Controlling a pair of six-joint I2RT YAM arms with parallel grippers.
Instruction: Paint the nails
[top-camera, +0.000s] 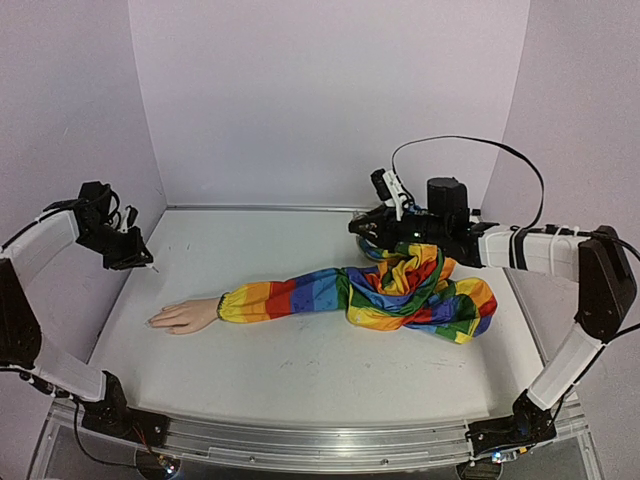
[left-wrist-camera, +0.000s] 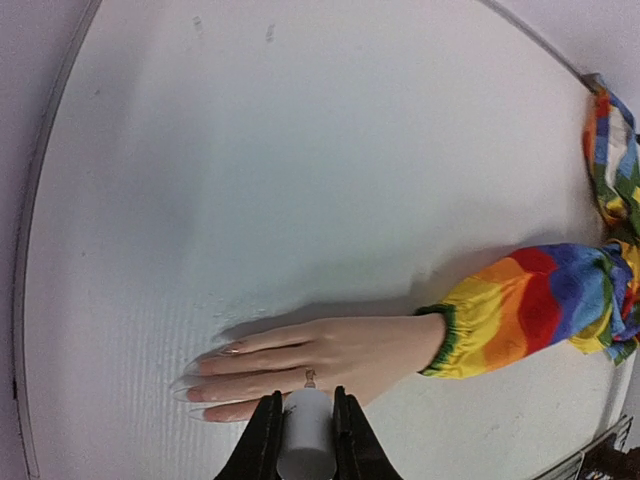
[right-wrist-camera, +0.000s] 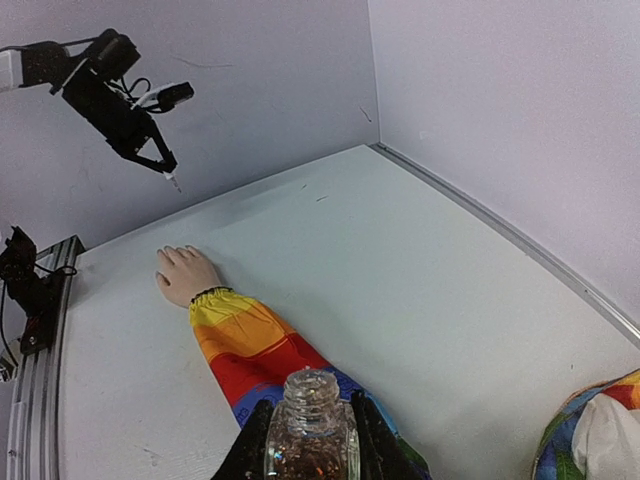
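Observation:
The pale mannequin hand (top-camera: 186, 316) lies flat at the left of the table, at the end of a rainbow-striped sleeve (top-camera: 300, 295). Its nails (left-wrist-camera: 190, 368) are long, pale tips pointing left. My left gripper (left-wrist-camera: 305, 402) is shut on a white brush cap (left-wrist-camera: 306, 440). It hovers above the back of the hand (left-wrist-camera: 330, 355), raised near the left wall (top-camera: 135, 257). My right gripper (right-wrist-camera: 310, 408) is shut on a small clear glass bottle (right-wrist-camera: 311, 440) of glittery polish, uncapped. It holds the bottle above the bunched sleeve (top-camera: 362, 228).
The sleeve's far end lies in a bunched rainbow pile (top-camera: 430, 290) at the right, under my right arm. Pale walls close in the table at the left, back and right. A metal rail (top-camera: 320, 435) runs along the near edge.

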